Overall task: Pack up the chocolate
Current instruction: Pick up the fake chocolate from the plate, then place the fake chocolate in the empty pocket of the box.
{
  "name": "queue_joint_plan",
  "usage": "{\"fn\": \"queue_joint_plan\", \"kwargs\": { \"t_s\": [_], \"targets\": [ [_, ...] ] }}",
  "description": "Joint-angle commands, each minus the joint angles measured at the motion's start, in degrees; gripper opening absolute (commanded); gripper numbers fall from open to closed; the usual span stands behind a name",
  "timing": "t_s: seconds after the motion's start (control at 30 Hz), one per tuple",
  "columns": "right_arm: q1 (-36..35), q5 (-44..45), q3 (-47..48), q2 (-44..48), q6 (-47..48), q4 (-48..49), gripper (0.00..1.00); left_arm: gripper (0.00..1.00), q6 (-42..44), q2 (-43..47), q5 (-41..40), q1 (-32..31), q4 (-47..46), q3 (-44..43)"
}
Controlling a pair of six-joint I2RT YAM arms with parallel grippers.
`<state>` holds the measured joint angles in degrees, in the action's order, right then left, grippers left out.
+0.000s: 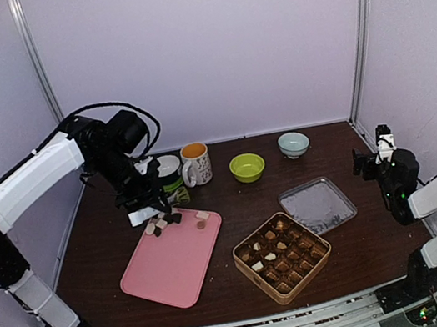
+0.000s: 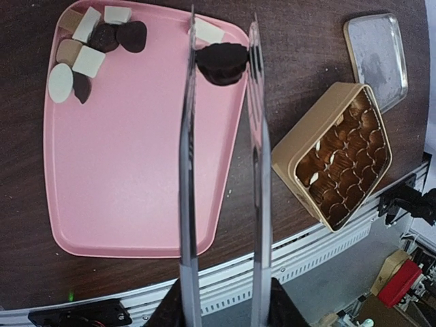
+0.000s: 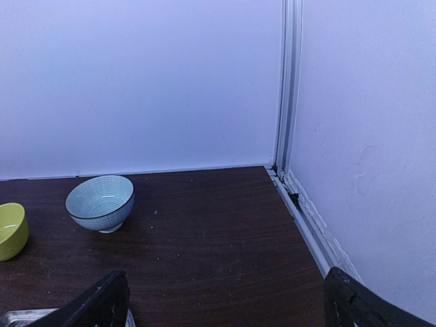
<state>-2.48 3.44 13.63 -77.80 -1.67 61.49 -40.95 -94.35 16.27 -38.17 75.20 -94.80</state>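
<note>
Pinched one dark chocolate in the tongs, on the left side.

Gripped the metal tongs [image 2: 187, 204] in the left gripper [image 2: 227, 308], jaws narrow, and pressed the two blades onto a dark chocolate [image 2: 221, 63] at 1 o'clock of the pink tray [image 2: 136, 170], just beside a white piece [image 2: 208, 30]; could not tell whether lifted or resting there. Saw the other pieces [image 2: 88, 48] heaped at 11 o'clock of the tray. Found the gold tin [image 2: 296, 146] at 4 o'clock from the tray, mostly empty, its lid [image 2: 378, 54] at 1 o'clock from it. Held the right gripper [image 3: 231, 306] wide and empty, near the blue bowl [image 3: 101, 202]. Judged the hold thin: only blade edges on a rounded piece, so might twist out over the bare table [image 2: 293, 88] on the way to the tin, or crack under a harder squeeze, or land on a packed piece.
</note>
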Motion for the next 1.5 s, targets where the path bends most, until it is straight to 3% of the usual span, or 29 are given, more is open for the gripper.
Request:
{"fn": "queue_joint_plan", "kwargs": {
  "t_s": [0.0,0.3,0.4,0.7,1.1,1.3,1.47],
  "targets": [
    [0.12,-0.1,0.75,-0.12,0.11,0.91,1.0,0.3,6.28,5.63,-1.36,0.28,-0.25,4.24],
    [0.2,-0.1,0.79,-0.07,0.15,0.9,1.0,0.29,16.57,17.88,-3.43,-0.06,-21.7,26.96],
    [0.2,-0.1,0.7,-0.12,0.15,0.91,1.0,0.29,17.32,22.32,-3.11,-0.29,-25.06,30.07],
    [0.19,-0.11,0.78,-0.07,0.17,0.91,1.0,0.3,12.6,31.17,-1.13,-3.71,-29.49,35.29],
    [0.2,-0.09,0.77,-0.07,0.1,0.84,1.0,0.29,7.4,32.37,-3.95,-20.07,-35.0,36.01],
    [0.17,-0.1,0.73,-0.07,0.09,0.92,1.0,0.29,6.71,32.95,-3.37,-23.67,-39.97,38.36],
    [0.2,-0.04,0.79,-0.07,0.12,0.9,1.0,0.29,7.9,28.14,-3.01,-27.72,-43.89,36.28]
  ]
}}
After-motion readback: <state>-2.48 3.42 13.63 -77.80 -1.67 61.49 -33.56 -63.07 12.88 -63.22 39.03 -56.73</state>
